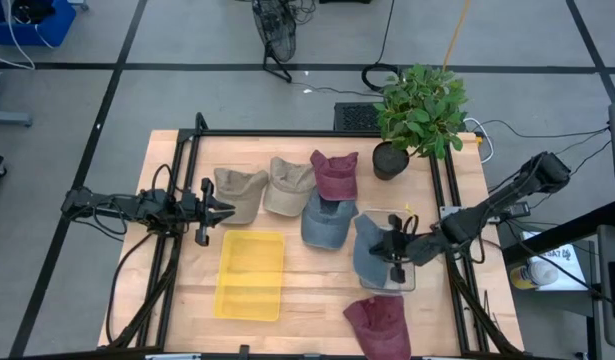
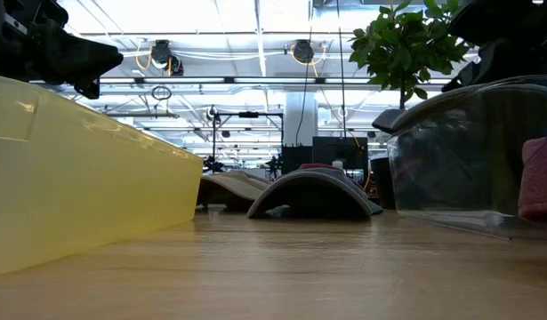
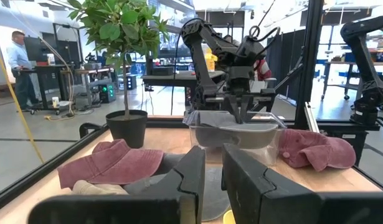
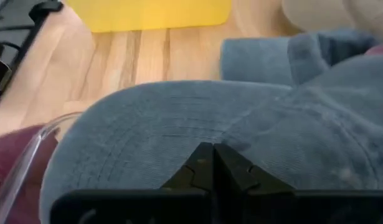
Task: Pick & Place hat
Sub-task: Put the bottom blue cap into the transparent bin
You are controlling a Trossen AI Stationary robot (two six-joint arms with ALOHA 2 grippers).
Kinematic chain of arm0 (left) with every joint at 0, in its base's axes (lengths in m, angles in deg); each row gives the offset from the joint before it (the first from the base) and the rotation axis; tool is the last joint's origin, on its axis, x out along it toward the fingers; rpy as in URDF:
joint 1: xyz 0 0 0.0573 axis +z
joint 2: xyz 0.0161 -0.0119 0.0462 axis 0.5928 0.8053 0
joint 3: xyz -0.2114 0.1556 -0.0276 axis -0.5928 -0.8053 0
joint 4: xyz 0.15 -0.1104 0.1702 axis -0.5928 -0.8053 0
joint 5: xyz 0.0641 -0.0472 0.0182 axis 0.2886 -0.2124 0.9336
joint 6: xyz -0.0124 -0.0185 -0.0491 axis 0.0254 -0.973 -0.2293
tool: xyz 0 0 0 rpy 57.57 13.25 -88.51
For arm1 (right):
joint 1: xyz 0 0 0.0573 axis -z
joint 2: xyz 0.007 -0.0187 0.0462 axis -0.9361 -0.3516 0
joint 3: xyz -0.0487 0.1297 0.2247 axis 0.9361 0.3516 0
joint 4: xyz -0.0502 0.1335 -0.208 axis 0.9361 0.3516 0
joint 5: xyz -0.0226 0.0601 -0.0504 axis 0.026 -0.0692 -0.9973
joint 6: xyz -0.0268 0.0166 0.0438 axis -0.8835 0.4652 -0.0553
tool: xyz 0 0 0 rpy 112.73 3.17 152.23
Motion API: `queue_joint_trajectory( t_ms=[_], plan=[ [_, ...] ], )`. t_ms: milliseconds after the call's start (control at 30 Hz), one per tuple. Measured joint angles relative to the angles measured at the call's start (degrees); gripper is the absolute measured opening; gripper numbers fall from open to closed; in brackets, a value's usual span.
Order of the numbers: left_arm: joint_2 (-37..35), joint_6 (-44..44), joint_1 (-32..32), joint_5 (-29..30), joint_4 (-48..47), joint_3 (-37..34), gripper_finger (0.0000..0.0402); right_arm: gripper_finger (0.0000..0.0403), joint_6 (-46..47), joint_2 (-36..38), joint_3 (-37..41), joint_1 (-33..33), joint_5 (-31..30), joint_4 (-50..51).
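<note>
A blue hat (image 1: 370,250) lies in a clear bin (image 1: 407,280) at the table's right; my right gripper (image 1: 393,250) is over it, shut on it. A second blue hat (image 1: 327,222), two tan hats (image 1: 239,190) (image 1: 287,185) and a maroon hat (image 1: 334,172) rest on the table's middle. Another maroon hat (image 1: 379,325) lies near the front edge. My left gripper (image 1: 225,210) is open, hovering level beside the left tan hat and touching nothing. My right gripper (image 4: 211,155) pinches the blue hat's cloth where the stitched brim meets the crown (image 4: 231,134), coming from above and slanting down. A crease runs away from the fingertips. The hat sits inside the clear bin, its brim (image 4: 122,130) toward the bin's wall.
A yellow tray (image 1: 252,275) lies left of centre near the front. A potted plant (image 1: 417,110) stands at the far right corner. Black rails (image 1: 177,250) run along both sides of the table. Bare wood shows between the tray and the clear bin.
</note>
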Motion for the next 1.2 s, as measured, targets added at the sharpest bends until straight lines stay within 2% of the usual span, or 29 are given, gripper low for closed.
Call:
queue_joint_trajectory(
  t_ms=[333,467,567,700,1200],
  plan=[
    [0.0,0.0,0.0,0.0,0.0,0.0,0.0061,0.0,3.7,-6.5,0.2,1.7,6.6,5.5],
    [0.0,0.0,0.0,0.0,0.0,0.0,0.006,0.0,5.7,-8.9,0.4,3.0,4.9,9.0],
    [0.0,0.0,0.0,0.0,0.0,0.0,0.0061,0.0,4.7,-8.7,0.4,3.8,2.5,8.0],
    [0.0,0.3,0.0,0.2,0.0,0.0,0.0061,0.0,2.7,-5.5,0.4,4.7,-0.6,7.8],
    [0.0,0.0,0.0,0.4,-0.1,0.0,0.006,0.0,-1.2,9.2,0.4,5.3,-1.5,9.8]
  ],
)
